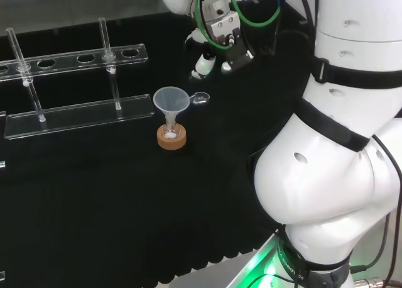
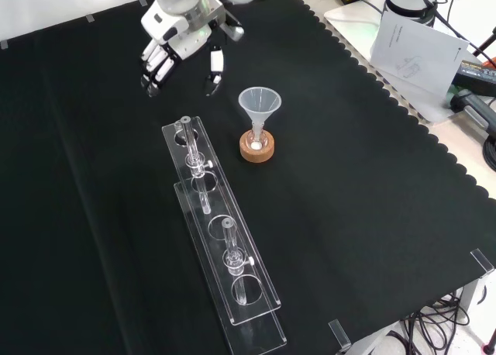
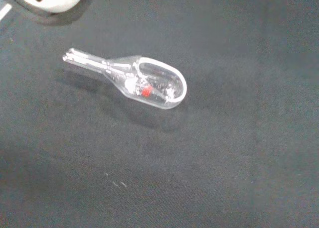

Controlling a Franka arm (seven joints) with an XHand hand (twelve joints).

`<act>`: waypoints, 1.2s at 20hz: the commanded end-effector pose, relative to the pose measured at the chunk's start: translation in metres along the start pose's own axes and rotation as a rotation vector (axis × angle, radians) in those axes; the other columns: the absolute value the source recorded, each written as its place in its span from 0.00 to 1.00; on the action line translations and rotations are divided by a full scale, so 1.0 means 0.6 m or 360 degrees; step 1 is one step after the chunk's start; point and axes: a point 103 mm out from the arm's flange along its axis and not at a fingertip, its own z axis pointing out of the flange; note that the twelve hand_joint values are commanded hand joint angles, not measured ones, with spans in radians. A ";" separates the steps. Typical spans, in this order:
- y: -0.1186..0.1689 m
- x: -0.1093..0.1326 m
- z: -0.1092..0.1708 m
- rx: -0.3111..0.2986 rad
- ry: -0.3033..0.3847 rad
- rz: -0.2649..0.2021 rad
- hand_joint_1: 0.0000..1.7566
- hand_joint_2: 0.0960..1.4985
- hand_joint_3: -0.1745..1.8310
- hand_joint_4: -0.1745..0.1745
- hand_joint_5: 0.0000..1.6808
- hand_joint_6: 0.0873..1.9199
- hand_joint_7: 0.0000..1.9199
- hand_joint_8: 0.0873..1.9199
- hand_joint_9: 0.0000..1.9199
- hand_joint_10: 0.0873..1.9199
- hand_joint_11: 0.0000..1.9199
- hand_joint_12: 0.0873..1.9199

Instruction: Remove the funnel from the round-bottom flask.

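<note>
Nothing is removed yet: the clear cone-shaped plastic funnel [image 2: 259, 105] sits upright in the small round-bottom glass flask [image 2: 256, 142] on its cork ring stand [image 2: 256, 150], while the black and white hand [image 2: 177, 49] hovers at the top edge in the front view, fingers relaxed, holding nothing.

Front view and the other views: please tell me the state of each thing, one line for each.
funnel: upright, its stem in the flask, not yet removed.
flask: sitting in the cork ring, mostly hidden.
cork ring: flat on the cloth.
robot hand: open, holding nothing, above the cloth.
glass scoop: lying on its side.
tube rack: holding two upright tubes.
</note>
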 end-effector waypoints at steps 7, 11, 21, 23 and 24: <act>-0.106 0.019 -0.072 -0.0074 0.0041 0.0068 0.42 0.37 0.31 0.43 0.20 0.00 0.08 0.31 0.23 0.30 0.15 0.68; -0.146 0.034 -0.094 -0.0093 0.0047 0.0076 0.41 0.38 0.31 0.43 0.20 0.00 0.09 0.31 0.24 0.31 0.16 0.68; -0.232 0.109 -0.126 -0.0017 0.0043 0.0074 0.36 0.40 0.29 0.37 0.11 0.00 0.04 0.31 0.19 0.32 0.16 0.72; -0.242 0.126 -0.129 -0.0004 0.0033 0.0066 0.36 0.40 0.28 0.37 0.10 0.00 0.03 0.32 0.18 0.33 0.16 0.72; -0.246 0.132 -0.130 0.0004 0.0031 0.0063 0.35 0.40 0.28 0.37 0.10 0.00 0.03 0.32 0.18 0.33 0.16 0.73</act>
